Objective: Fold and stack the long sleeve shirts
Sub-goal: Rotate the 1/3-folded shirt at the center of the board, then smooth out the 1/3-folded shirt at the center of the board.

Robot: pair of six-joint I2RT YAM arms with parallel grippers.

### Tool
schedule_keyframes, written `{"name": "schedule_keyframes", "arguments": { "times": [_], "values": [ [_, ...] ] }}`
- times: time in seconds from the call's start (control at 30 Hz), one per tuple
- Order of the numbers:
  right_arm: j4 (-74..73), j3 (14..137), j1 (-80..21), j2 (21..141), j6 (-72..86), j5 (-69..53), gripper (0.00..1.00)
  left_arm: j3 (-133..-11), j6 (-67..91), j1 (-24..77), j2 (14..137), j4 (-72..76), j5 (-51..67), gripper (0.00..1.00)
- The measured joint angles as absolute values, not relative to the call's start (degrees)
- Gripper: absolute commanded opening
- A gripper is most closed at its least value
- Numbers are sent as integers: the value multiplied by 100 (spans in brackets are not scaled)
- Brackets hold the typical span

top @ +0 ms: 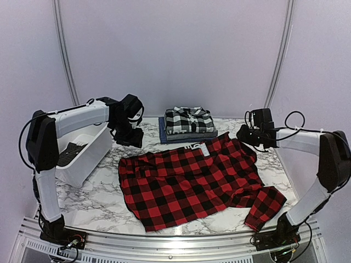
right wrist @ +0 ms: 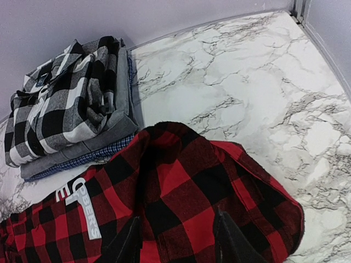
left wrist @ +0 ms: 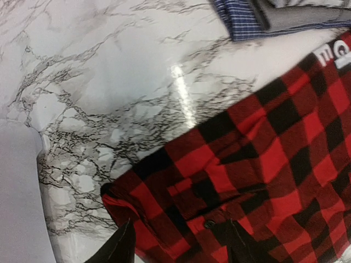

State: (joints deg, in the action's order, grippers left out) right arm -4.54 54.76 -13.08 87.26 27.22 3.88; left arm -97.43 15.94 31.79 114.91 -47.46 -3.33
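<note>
The red-and-black shirt (top: 192, 181) is lying spread on the tabletop (top: 93, 200). The left hand (left wrist: 176, 249) and right hand (right wrist: 175, 244) are hovering above it, fingers apart.

White arm links (top: 82, 118), black joints (top: 41, 141), looping cables (top: 294, 116), black left claw (left wrist: 176, 246)

Your big shirt (top: 192, 183) is red-and-black buffalo check, bold squares all over, with a white label (right wrist: 92, 224) on it. The plaid shirt (top: 189, 119) is black and white. The grey shirt (right wrist: 82, 148) is plain. The blue shirt (left wrist: 238, 19) looks like it has a fine pale check, though it's kinda hard to tell. The table (right wrist: 247, 82) is white marble with dark grey veins, and the tub (top: 90, 156) is plain white.
</note>
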Motion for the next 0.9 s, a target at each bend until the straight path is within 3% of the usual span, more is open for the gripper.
{"name": "schedule_keyframes", "arguments": {
  "times": [0.1,0.2,0.5,0.9],
  "values": [
    [-445,5778,-1339,9209,2596,198,23,-9706,1732,3577,11168,-4737,-283,47],
    [-327,6117,-1363,9874,2547,-123,16,-9588,1885,4010,11131,-4692,-97,40],
    [47,6361,-1072,11205,2709,-539,13,-8414,2383,5100,11144,-4233,875,30],
    [753,5612,60,10936,2899,-611,18,-6593,2781,5516,10610,-3361,1664,28]
  ]
}}
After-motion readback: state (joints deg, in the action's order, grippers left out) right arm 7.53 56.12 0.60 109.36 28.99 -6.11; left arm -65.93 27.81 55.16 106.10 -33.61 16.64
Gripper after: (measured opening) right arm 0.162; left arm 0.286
